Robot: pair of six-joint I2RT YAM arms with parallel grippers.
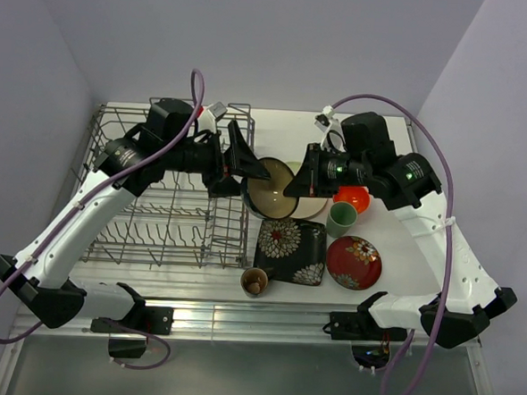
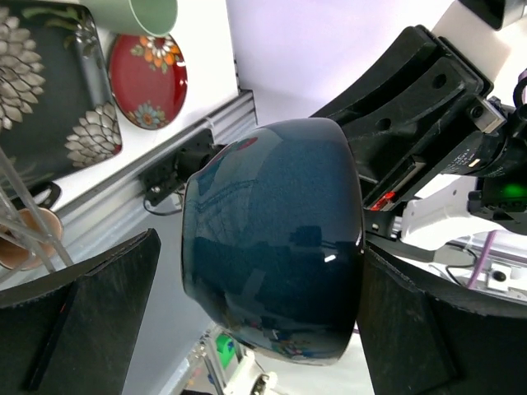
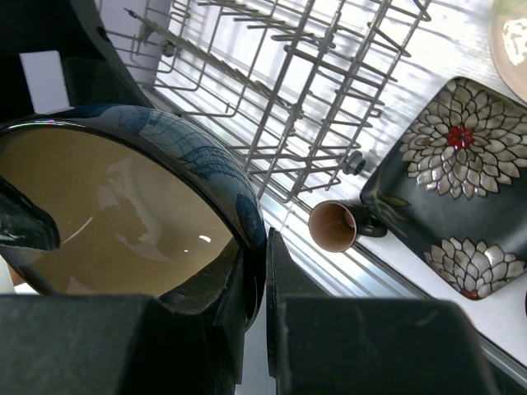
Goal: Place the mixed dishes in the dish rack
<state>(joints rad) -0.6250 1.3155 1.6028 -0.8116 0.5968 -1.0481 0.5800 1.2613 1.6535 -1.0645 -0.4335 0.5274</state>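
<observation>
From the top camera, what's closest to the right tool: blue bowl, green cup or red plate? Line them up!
1. blue bowl: pinched in the right tool.
2. green cup: just right of it.
3. red plate: farther, front right.

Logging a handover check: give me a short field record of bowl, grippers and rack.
bowl: dark blue bowl, held up beside the dish rack
right gripper: shut on the bowl's rim
left gripper: open, jaws either side of the bowl
rack load: no dishes visible in it
on table: black square plate, red plate, green cup, brown cup
</observation>
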